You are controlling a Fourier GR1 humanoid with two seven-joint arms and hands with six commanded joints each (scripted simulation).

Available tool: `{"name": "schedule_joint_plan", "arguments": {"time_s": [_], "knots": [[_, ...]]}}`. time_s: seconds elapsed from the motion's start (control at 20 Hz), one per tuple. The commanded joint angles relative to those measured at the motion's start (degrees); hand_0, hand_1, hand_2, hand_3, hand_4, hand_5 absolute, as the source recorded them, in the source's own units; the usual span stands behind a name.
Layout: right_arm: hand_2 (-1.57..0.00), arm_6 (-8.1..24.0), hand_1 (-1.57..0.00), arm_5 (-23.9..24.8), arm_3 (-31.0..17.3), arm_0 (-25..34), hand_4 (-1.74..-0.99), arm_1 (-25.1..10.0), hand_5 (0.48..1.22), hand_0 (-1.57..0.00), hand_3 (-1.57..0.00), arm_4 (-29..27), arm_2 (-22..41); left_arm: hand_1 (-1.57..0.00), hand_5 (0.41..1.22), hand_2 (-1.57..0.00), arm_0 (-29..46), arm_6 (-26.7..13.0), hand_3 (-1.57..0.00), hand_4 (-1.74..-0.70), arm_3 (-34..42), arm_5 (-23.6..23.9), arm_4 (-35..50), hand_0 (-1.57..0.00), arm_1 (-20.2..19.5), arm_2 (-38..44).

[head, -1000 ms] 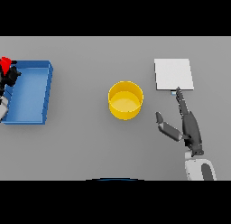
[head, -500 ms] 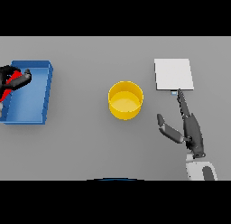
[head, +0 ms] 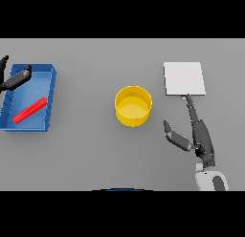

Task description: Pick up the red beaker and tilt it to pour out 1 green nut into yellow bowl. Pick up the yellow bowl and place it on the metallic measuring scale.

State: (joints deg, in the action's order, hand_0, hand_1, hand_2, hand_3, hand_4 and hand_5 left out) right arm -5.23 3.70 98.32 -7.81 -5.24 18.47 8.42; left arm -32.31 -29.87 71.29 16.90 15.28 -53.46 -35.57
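The red beaker [head: 29, 110] lies on its side inside the blue tray [head: 51, 95] at the left, free of any hand. My left hand [head: 16, 78] hovers open over the tray's far left corner, fingers straight, above and apart from the beaker. The yellow bowl [head: 133, 105] stands upright at the table's middle, its inside plain yellow. The metallic scale [head: 184, 78], a pale square plate, lies to the right of the bowl. My right hand [head: 201, 138] rests open just in front of the scale, one fingertip at its near edge, thumb spread toward the bowl.
The blue tray sits near the table's left edge. Bare grey table stretches between tray and bowl and between bowl and scale.
My left hand, which held the red beaker tilted over at the tray's left edge, has let go; the beaker now lies flat in the tray. The right hand has barely shifted.
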Motion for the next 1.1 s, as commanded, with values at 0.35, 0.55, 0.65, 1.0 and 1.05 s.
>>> {"name": "schedule_joint_plan", "arguments": {"time_s": [0.35,0.55,0.65,1.0,1.05], "knots": [[0.0,0.2,0.0,-9.3,-2.8,9.7,-1.255,-8.4,0.7,0.0,0.0,4.7,4.1,-0.01,0.707,-0.01,-0.5,0.2,-0.01,-0.79,-0.4,1.1,-0.3,-0.01,1.8,-0.6],[0.0,1.6,0.0,-12.5,-5.0,17.3,-1.279,-14.2,0.671,0.0,0.0,14.1,9.1,0.0,0.708,0.0,-0.4,-0.5,0.0,-0.8,0.4,1.4,-0.5,0.0,1.6,-0.9],[0.0,1.2,0.0,-14.8,-6.9,21.3,-1.276,-16.4,0.668,0.0,0.0,17.7,11.7,0.0,0.712,0.0,-0.4,-0.5,0.0,-0.79,0.8,1.3,-0.6,0.0,1.5,-1.1],[0.0,-1.3,0.0,-21.0,-14.1,31.0,-1.274,-17.4,0.662,0.0,0.0,22.2,17.9,0.0,0.721,0.0,-0.4,-1.0,0.0,-0.8,1.3,0.9,-0.6,0.0,1.4,-1.6],[0.0,-2.1,0.0,-21.8,-15.4,32.6,-1.276,-17.4,0.67,0.0,0.0,22.5,18.6,0.0,0.72,0.0,-0.5,-1.2,0.0,-0.8,0.7,1.2,-1.0,0.0,1.9,-1.9]]}}
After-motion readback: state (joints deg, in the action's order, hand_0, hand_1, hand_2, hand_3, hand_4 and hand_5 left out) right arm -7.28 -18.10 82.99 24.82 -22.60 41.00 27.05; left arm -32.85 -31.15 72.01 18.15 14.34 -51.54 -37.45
